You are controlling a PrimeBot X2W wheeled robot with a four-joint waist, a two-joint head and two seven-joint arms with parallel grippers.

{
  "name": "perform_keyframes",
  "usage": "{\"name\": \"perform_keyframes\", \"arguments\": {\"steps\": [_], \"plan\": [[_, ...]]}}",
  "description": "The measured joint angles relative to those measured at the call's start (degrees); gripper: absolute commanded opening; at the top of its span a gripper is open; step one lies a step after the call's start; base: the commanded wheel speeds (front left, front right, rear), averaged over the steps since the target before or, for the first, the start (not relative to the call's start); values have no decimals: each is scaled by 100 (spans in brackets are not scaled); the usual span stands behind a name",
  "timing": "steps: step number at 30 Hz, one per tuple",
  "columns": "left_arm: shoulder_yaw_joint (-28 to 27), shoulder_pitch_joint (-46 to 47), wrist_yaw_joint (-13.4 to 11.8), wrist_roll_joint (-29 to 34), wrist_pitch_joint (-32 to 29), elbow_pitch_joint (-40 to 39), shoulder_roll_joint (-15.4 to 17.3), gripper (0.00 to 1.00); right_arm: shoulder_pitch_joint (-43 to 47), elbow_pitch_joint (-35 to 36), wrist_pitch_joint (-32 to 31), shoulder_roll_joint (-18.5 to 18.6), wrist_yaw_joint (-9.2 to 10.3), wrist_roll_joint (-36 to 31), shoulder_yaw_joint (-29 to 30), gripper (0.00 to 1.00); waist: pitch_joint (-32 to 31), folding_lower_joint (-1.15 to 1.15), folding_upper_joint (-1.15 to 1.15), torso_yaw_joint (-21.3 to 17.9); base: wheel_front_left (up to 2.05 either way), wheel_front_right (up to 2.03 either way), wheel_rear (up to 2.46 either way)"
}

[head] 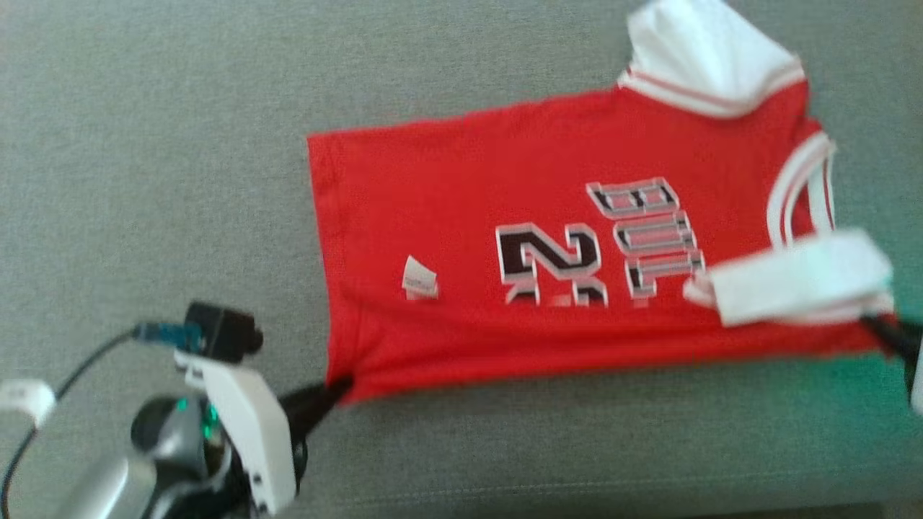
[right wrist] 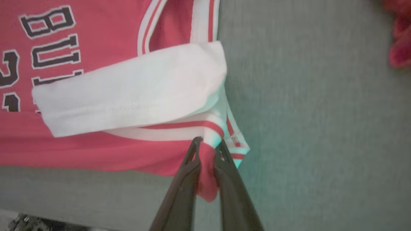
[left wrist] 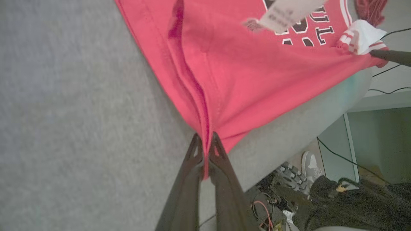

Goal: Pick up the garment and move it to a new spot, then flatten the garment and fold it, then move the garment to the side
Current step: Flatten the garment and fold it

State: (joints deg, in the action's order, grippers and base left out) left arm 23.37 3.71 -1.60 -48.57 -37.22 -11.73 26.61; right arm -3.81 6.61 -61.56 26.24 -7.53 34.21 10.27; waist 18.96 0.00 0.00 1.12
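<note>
The red jersey (head: 461, 216) lies spread on the grey cloth-covered desk (head: 144, 144), printed side up. Its hem is toward my left and its neck end toward my right. Black-and-white lettering (head: 642, 238) and a number (head: 548, 263) run across the chest, and a small white tag (head: 420, 280) sits on the red cloth near the hem. The near sleeve (head: 800, 277), white, is folded in over the chest. The far sleeve (head: 707, 58), also white, sticks out at the far side. My head camera's picture is blurred, so I can't make out fine creases there.

My left pincer (left wrist: 204, 142) is clenched on the near hem corner. From the left wrist I see a thin ridge of red cloth running down between the two dark fingers (left wrist: 189, 179), with folds gathering toward them. From the head it meets the jersey's lower left corner.

My right pincer (right wrist: 208, 146) is clamped on the near shoulder corner, just under the striped band of the folded sleeve. A lump of red cloth is squeezed between its fingers.

Past the desk's edge, the left wrist camera catches a grey shoe (left wrist: 310, 163) on the floor beside tangled cables (left wrist: 263, 208). The right wrist camera shows a red shape (right wrist: 399, 41) at its upper right corner; I can't tell what it is.
</note>
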Motion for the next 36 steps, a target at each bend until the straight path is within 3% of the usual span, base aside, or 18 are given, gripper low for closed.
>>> {"name": "perform_keyframes", "arguments": {"steps": [3,4,5,6,7,8,15,20,23,27,36], "plan": [[31,-352,-49,-59,12,-114,1,0,510,205,-158,12,0,59,14,0,46,0,0,14,0,0,0],[57,-425,-56,-57,47,-119,-14,19,603,219,-146,12,0,51,13,27,62,0,0,22,0,0,0],[83,-477,-90,-53,87,-119,-33,19,658,224,-132,12,0,41,5,27,76,0,0,30,0,0,0],[136,-495,-96,-34,118,-118,-49,36,706,235,-93,13,0,27,-12,56,86,0,0,40,0,0,0],[191,-502,-97,12,160,-118,-56,52,722,235,-44,12,0,-10,-31,100,89,0,0,50,0,0,0],[192,-503,-124,71,204,-118,-74,100,724,244,21,11,0,-23,-29,100,86,0,0,56,0,0,0],[-89,-505,-433,639,407,-439,232,100,498,787,148,448,0,121,210,100,141,0,0,98,0,0,0],[-274,426,-597,851,412,-374,164,100,-1022,906,156,614,0,153,272,100,468,0,0,179,0,0,0],[-153,1541,-589,1107,425,64,-63,100,-2226,561,213,673,0,-266,-22,100,763,1,0,274,0,0,0],[245,2616,-356,1206,370,859,-582,100,-3371,-326,349,656,0,-851,-578,100,1119,3,0,500,0,0,0],[627,3493,-32,1414,526,1952,-1146,100,-4258,-1892,829,476,0,-1472,-1215,100,1445,1,0,1076,0,0,0]]}}
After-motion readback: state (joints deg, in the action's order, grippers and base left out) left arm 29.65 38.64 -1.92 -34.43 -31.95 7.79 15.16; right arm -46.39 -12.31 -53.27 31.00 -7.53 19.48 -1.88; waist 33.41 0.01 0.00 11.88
